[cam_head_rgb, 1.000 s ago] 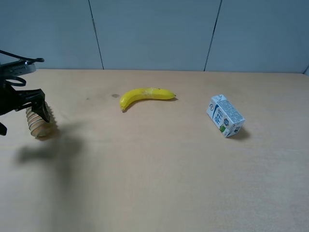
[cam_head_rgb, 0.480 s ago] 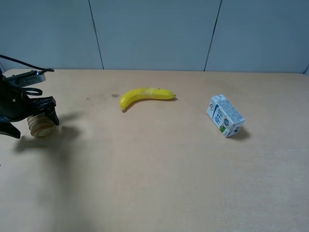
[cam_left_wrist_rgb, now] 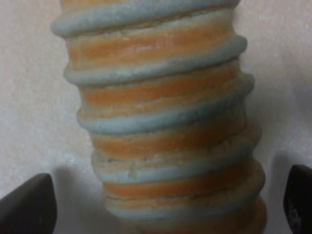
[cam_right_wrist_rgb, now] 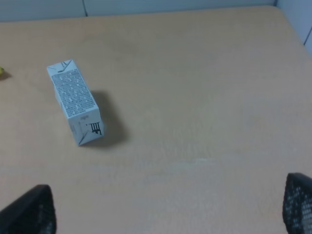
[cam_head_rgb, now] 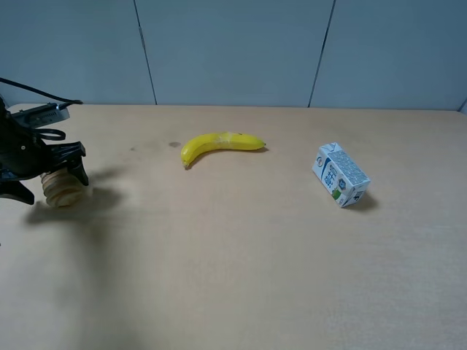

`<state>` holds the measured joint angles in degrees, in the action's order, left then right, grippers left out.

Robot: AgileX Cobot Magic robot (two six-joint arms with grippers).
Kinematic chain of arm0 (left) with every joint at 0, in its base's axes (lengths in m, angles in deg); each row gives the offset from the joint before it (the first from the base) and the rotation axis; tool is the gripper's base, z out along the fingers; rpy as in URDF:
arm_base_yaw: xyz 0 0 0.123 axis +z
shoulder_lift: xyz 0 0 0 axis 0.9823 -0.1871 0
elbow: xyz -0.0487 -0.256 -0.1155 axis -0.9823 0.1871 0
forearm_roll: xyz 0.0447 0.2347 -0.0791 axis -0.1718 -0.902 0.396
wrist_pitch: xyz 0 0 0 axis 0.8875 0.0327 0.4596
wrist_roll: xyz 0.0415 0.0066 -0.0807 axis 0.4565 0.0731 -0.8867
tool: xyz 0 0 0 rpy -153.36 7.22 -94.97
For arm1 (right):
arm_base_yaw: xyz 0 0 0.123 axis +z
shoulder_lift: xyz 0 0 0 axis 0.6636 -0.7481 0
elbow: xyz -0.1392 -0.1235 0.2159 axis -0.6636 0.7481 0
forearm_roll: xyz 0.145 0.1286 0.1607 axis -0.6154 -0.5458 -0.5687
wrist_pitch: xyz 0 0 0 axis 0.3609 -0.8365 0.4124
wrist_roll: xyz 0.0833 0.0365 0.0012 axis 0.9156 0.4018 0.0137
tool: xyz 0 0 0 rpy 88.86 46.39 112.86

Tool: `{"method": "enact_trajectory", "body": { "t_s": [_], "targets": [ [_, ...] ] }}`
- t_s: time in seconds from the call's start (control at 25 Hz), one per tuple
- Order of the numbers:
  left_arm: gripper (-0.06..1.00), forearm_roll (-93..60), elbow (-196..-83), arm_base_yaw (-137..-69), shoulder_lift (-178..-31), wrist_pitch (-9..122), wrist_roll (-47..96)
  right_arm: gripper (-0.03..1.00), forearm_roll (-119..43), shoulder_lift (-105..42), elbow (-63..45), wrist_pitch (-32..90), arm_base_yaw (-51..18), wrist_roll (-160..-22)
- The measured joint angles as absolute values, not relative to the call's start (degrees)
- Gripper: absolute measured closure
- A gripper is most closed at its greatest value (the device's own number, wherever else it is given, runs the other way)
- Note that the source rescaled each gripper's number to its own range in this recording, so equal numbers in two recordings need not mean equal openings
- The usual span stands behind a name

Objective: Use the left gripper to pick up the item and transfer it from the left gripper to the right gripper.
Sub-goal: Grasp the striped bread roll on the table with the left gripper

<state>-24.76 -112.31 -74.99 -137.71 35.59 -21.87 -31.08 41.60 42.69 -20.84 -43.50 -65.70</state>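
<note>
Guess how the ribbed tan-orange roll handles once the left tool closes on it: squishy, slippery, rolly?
Probably squashy: the ribbed roll is stacked soft-looking rings with deep grooves, so it may flex in the left tool. The ribs likely give grip, not slip. Its round section suggests it could roll if nudged on the table.

On the table (cam_head_rgb: 241, 262), the banana (cam_head_rgb: 221, 143) is my central obstacle. Bare surface lies between it and my left gripper (cam_head_rgb: 55, 182), and on its near side. Well to its right, the carton (cam_head_rgb: 341, 175) blocks a small patch.
</note>
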Motion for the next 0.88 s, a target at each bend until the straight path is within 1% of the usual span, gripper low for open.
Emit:
{"method": "enact_trajectory", "body": {
  "t_s": [0.24, 0.52, 0.6, 0.68, 0.76, 0.84, 0.88],
  "targets": [
    [0.14, -25.87, -112.31, -74.99, -137.71, 33.47, -24.85, -0.03, -31.08, 41.60, 42.69, -20.84, -43.50, -65.70],
    [0.17, -26.11, -112.54, -74.99, -139.06, 33.24, -26.26, -0.03, -31.08, 41.60, 42.69, -20.84, -43.50, -65.70],
    [0.21, -26.11, -112.54, -74.99, -139.98, 33.11, -26.26, -0.03, -31.08, 41.60, 42.69, -20.84, -43.50, -65.70],
    [0.29, -26.04, -112.54, -74.99, -140.20, 33.10, -26.13, -0.03, -31.08, 41.60, 42.69, -20.84, -43.50, -65.70],
    [0.43, -26.05, -112.54, -74.99, -140.25, 32.85, -25.67, -0.03, -31.08, 41.60, 42.69, -20.84, -43.50, -65.70],
    [0.61, -26.05, -112.54, -74.99, -140.25, 32.29, -25.56, -0.03, -31.08, 41.60, 42.69, -20.84, -43.50, -65.70],
    [0.66, -26.05, -112.54, -74.99, -140.25, 32.07, -25.56, -0.03, -31.08, 41.60, 42.69, -20.84, -43.50, -65.70]
  ]
}}
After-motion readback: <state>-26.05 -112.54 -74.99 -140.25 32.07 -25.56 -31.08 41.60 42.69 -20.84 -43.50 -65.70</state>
